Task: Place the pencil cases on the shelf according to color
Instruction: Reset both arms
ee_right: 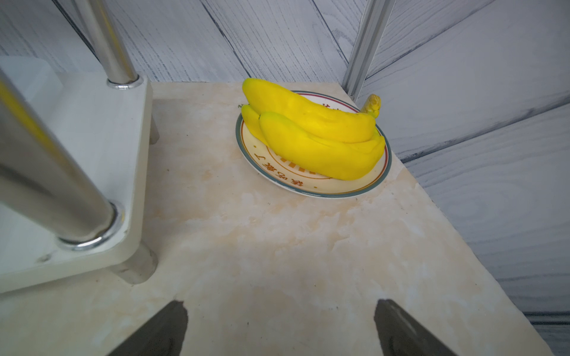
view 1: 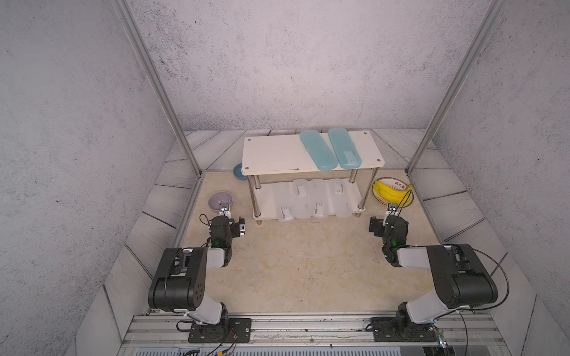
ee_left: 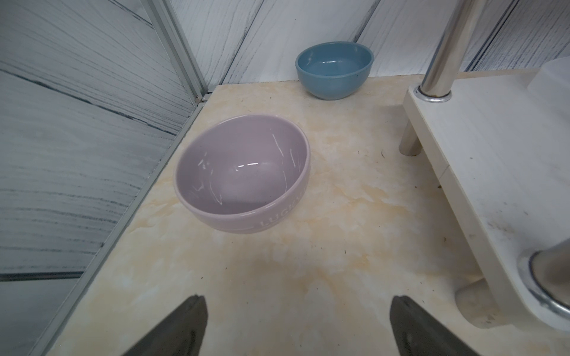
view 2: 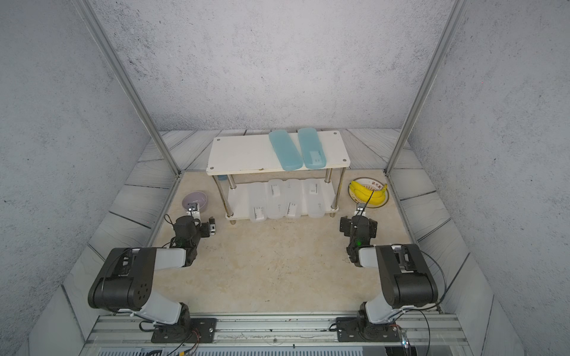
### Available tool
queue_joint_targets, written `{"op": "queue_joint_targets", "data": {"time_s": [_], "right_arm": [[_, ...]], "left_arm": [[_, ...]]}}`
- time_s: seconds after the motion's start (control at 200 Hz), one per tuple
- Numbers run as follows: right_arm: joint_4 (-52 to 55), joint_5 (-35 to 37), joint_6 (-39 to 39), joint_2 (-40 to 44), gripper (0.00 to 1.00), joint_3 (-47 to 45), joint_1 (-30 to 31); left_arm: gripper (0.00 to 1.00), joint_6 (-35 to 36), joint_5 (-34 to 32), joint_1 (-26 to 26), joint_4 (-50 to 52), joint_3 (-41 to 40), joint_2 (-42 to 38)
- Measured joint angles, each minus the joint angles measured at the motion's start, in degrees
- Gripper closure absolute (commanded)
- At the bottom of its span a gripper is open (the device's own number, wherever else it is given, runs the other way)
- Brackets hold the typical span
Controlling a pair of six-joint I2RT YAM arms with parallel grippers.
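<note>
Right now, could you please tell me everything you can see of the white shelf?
The shelf is a two-tier rack: two white rectangular boards, matte and slightly scuffed, joined by four chrome tube legs. It stands upright on the beige tabletop near the back wall. Two teal-blue pencil cases lie side by side on the top board's right half; four frosted white pencil cases lie across the lower board.

Teal cases [view 1: 317,151], white shelf [view 1: 271,154] — lilac bowl [ee_left: 243,172], yellow bananas [ee_right: 314,138] — marbled beige table [view 1: 308,262].
</note>
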State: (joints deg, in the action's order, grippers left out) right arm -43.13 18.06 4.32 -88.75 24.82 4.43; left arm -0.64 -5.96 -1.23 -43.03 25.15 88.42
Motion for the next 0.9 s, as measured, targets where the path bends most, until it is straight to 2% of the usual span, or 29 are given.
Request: {"op": "queue_joint_targets", "data": {"time_s": [0.39,0.591,0.796,0.901], "right_arm": [[0.0,-0.1,0.0,0.0,0.0,0.0,0.0],[-0.5,-5.8,-2.6,0.2,0.0,-0.2,0.0],[-2.6,-1.5,0.0,0.8,0.0,-2.0,-0.9],[-1.4,-5.9,-1.7,0.8,0.0,-1.1,-1.6]], "left_arm": [[0.01,0.0,1.1,0.0,0.2,0.0,0.0],[0.01,0.1,1.4,0.1,0.3,0.0,0.0],[0.01,0.0,1.7,0.2,0.2,0.0,0.0],[0.01,0.9,3.9,0.2,-0.3,-0.2,-0.1]]}}
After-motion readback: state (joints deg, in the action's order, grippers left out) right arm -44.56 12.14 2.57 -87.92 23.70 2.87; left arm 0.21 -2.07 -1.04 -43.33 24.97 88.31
